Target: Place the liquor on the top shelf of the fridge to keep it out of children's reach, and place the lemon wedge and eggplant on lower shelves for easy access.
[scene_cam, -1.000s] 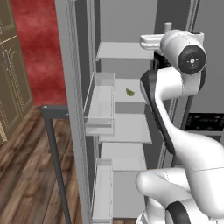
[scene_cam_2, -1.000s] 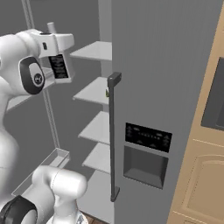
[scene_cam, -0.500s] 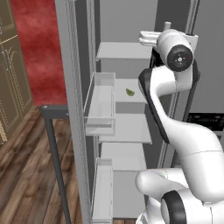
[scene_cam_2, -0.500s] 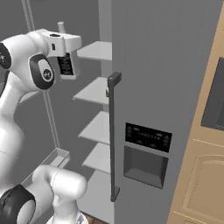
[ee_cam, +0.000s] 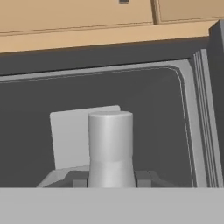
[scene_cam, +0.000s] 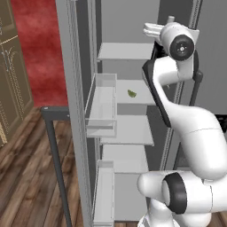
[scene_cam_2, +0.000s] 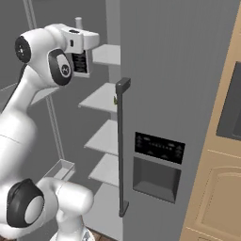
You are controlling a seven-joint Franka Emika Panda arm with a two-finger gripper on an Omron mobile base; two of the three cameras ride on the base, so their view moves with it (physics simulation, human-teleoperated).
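Pale cap and clear neck of the liquor [ee_cam: 110, 146] are rising right between the claw [ee_cam: 110, 183] tips in the hand view, so the claw is sitting partly closed and gripping the bottle by its shoulders. From the right base view, the black label is hanging under the hand, up level with the top shelf [scene_cam_2: 107, 54] of the fridge [scene_cam_2: 188, 94], shelf at about 3 o'clock from the bottle. The lemon wedge [scene_cam: 131, 93] is already lying on the second shelf, at about 7 o'clock from the hand in the left base view. I'm not spotting the eggplant.

Risks from here: the bottle's base is still looking lower than the shelf edge, so pushing in too low is likely clipping the base on the lip and tipping it. Releasing too near the front edge is risking a topple off the shelf.
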